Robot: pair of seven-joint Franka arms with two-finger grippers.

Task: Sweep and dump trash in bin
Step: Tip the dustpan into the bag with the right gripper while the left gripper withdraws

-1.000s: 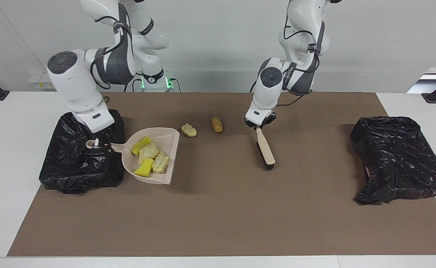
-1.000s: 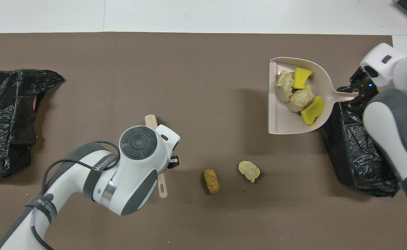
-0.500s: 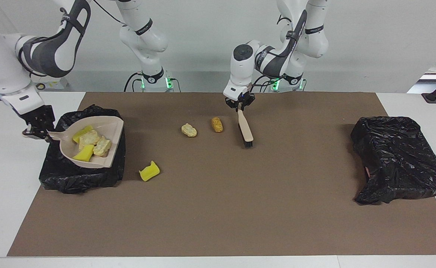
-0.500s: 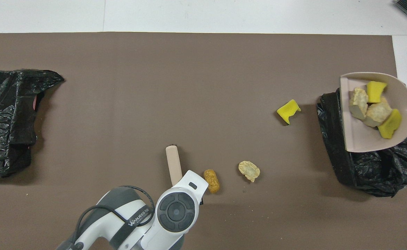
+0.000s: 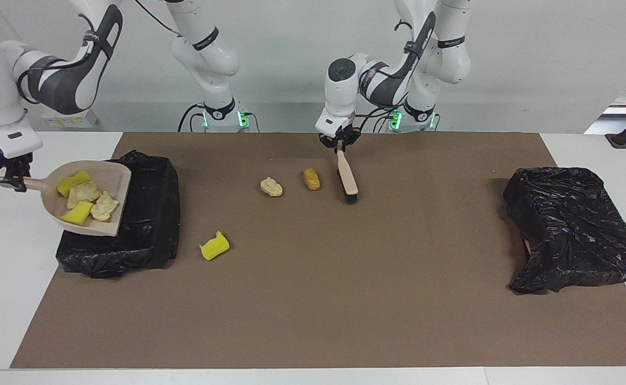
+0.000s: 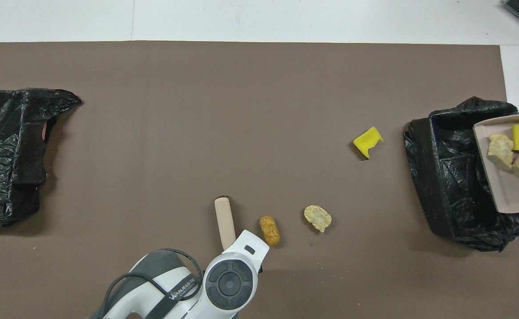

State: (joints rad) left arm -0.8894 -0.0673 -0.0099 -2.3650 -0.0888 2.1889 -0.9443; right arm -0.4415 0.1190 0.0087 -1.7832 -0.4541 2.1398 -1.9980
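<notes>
My right gripper (image 5: 13,180) is shut on the handle of a beige dustpan (image 5: 114,184), which it holds up over the edge of the black-lined bin (image 5: 149,214) at the right arm's end of the table. Several pieces of trash lie in the pan: yellow wedges (image 5: 73,183) and beige chunks (image 5: 104,206). On the mat lie a yellow wedge (image 5: 214,246), a beige lump (image 5: 271,186) and a golden-brown lump (image 5: 311,178). My left gripper (image 5: 339,141) is shut on the handle of a brush (image 5: 348,179), its bristles on the mat beside the golden-brown lump.
A second bin wrapped in a black bag (image 5: 574,230) stands at the left arm's end of the table. A brown mat (image 5: 345,299) covers most of the white tabletop. In the overhead view the left arm's wrist (image 6: 230,283) hides its gripper.
The right gripper carried the dustpan over the bin, then outward toward the table's end. One yellow wedge stayed on the mat. The left gripper drew the brush nearer to the robots.
</notes>
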